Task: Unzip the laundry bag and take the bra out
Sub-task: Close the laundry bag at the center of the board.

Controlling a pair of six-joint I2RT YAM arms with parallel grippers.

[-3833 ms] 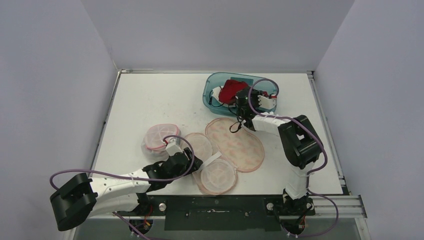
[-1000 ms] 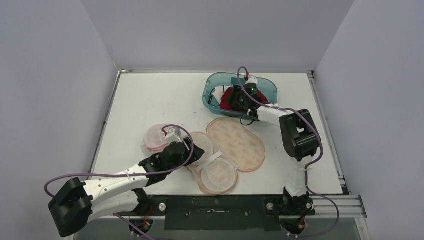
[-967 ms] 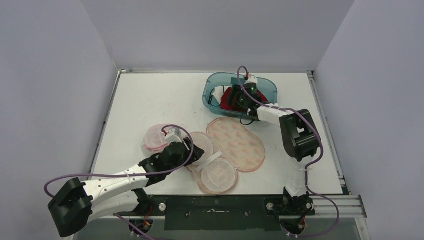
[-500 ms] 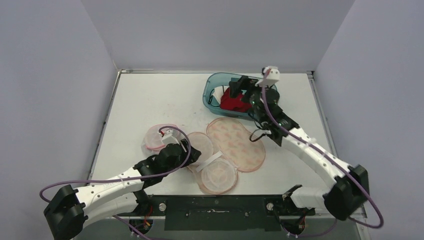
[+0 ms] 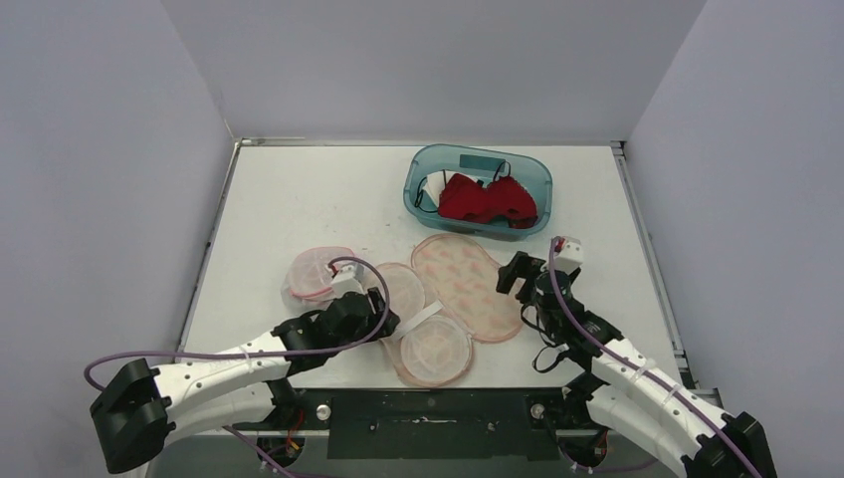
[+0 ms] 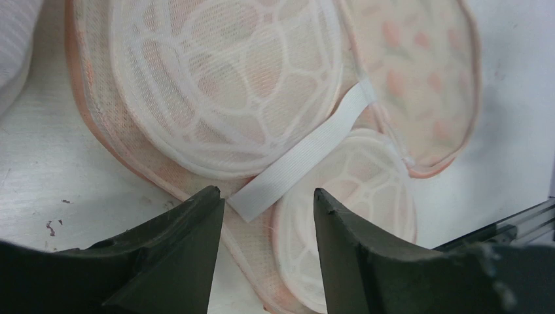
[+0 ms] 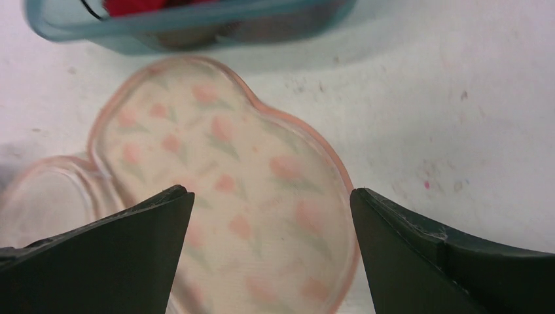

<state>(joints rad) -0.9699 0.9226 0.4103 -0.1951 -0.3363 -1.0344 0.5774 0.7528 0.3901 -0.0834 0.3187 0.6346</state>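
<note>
Red bra (image 5: 486,199) is only a cropped sliver on my right wrist feed; left hand (image 6: 268,196) and right hand (image 7: 271,196) both spread apart.

In the right wrist view, the top edge cuts the teal bin (image 7: 196,26) to a strip, and we see only a sliver of the red bra (image 7: 141,5). The laundry bag (image 7: 229,150) is blurred there, its near end hidden behind the right hand (image 7: 271,193). In the left wrist view, the left hand (image 6: 267,191) covers part of the bag's near side, and the top edge crops its far side.
</note>
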